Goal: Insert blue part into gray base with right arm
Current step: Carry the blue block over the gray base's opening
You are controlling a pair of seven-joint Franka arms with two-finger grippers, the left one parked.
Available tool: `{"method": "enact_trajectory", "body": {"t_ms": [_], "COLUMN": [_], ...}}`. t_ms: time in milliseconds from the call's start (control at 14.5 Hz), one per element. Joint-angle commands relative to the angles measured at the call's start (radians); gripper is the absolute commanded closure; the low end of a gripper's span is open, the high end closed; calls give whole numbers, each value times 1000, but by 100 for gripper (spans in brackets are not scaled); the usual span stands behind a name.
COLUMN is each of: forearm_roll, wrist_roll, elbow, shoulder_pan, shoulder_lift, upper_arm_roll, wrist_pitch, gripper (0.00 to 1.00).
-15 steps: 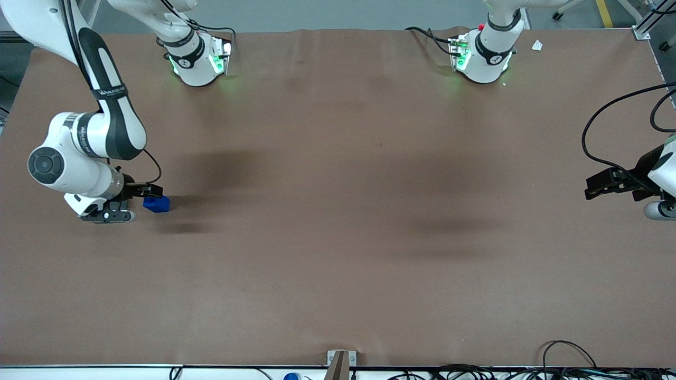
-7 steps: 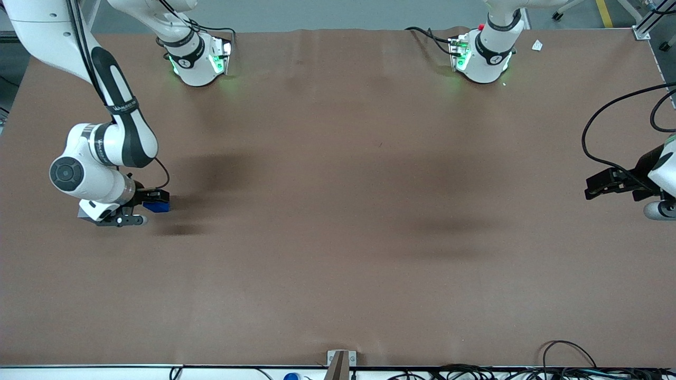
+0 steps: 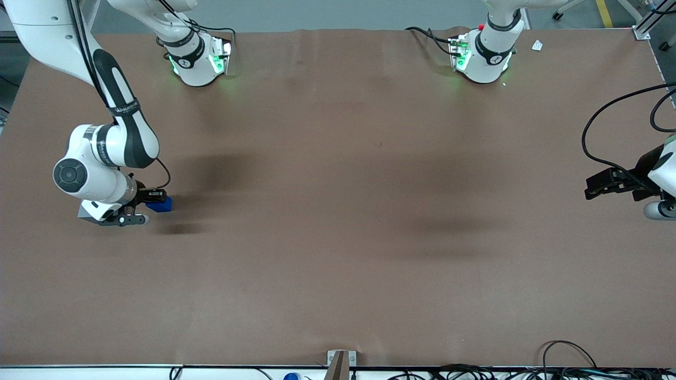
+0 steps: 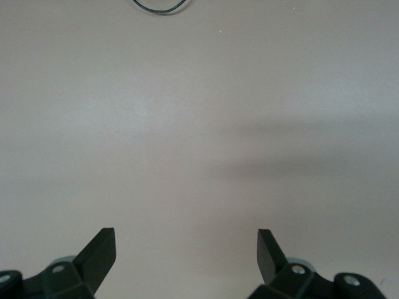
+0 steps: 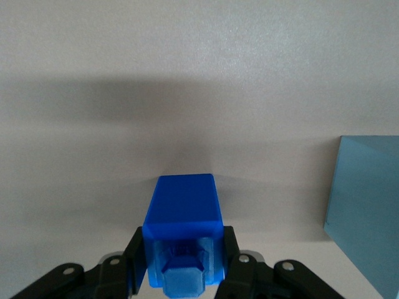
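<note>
The blue part sits between my right gripper's fingers, its stud facing the wrist camera. Both black fingers press against its sides, so the gripper is shut on it. In the front view the gripper is low over the table at the working arm's end, with the blue part sticking out from under it. The gray base stands close beside the gripper, cut off by the wrist view's edge. Only a gray corner of the base peeks out from under the right arm in the front view.
The brown table cover stretches wide toward the parked arm's end. Two arm bases with green lights stand farthest from the front camera. Cables lie along the table's nearest edge.
The right arm moved in over the blue part, which stood free beside the gripper a second ago. The fingers now hold it, and it has shifted slightly.
</note>
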Motion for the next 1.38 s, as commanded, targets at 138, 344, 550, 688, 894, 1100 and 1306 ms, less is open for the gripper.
{"method": "enact_trajectory", "body": {"t_ms": [138,344,550,688,894,1100,1306], "forearm_roll": [-21,-23,-23,-23,-23,-23,-23], "wrist_roll": [-8,-20,-101,-155,-236,-278,-278], "elbow": [54,158,193,225,265,284,296], "shoulder_pan": [-31,-78,-138,-181,-235,-267,-281], "shoulder_lift": [-97,-103,-96,-92,-82,-57,-31], "upper_arm_roll": [5,5,5,6,6,6,6], "wrist_pitch": [-172,-307,-317,-322,-322,-314,-308], "gripper": [92,92,92,92,92,92,92]}}
